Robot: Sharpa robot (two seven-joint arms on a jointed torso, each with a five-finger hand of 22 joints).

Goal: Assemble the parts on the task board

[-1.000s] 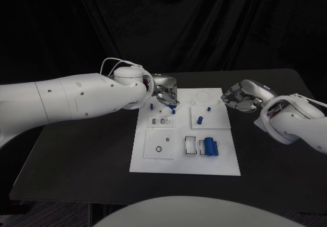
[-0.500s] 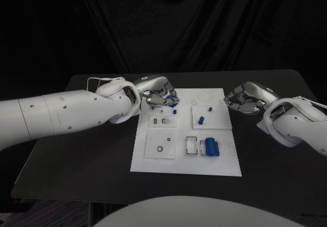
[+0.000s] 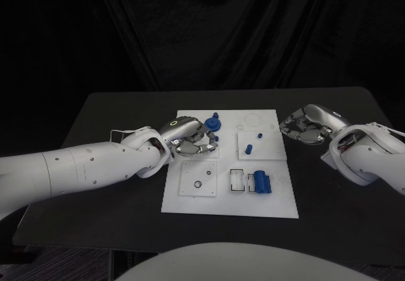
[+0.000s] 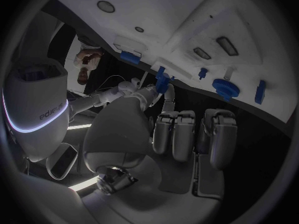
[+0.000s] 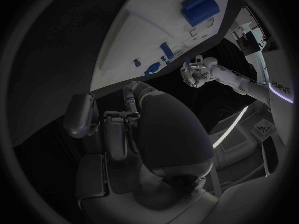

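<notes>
Black desk (image 3: 101, 193), broad and dark, carrying everything else. White task board (image 3: 229, 202) flat at the middle of the desk, long side running away from the robot, split into several raised white panels.

Left arm (image 3: 76, 170) reaching in low across the desk's left half, ending over the board's left edge. Left hand (image 3: 191, 142) over the upper left panel, fingers curled inward toward the palm; from the left wrist view, fingers (image 4: 177, 134) folded side by side with a small blue part at their tips, so most likely holding it. Right arm (image 3: 367, 155) entering from the right, bent at the board's right side. Right hand (image 3: 305, 124) just off the board's right edge, above the desk, fingers curled into a loose fist with no part seen in it; right wrist view likewise showing curled fingers (image 5: 84, 115) and no held piece.

Pair of blue cylinders (image 3: 260, 182) lying side by side in the lower right panel, beside a narrow rectangular recess (image 3: 236, 180). Round blue gear-like part (image 3: 213, 123) near the board's far edge, just beyond the left hand, with a small blue peg (image 3: 216, 115) right behind it. Blue pin (image 3: 249, 148) lying on the upper right panel, a smaller blue stud (image 3: 260, 135) just beyond it. Small dark ring (image 3: 198, 184) on the lower left panel.
</notes>
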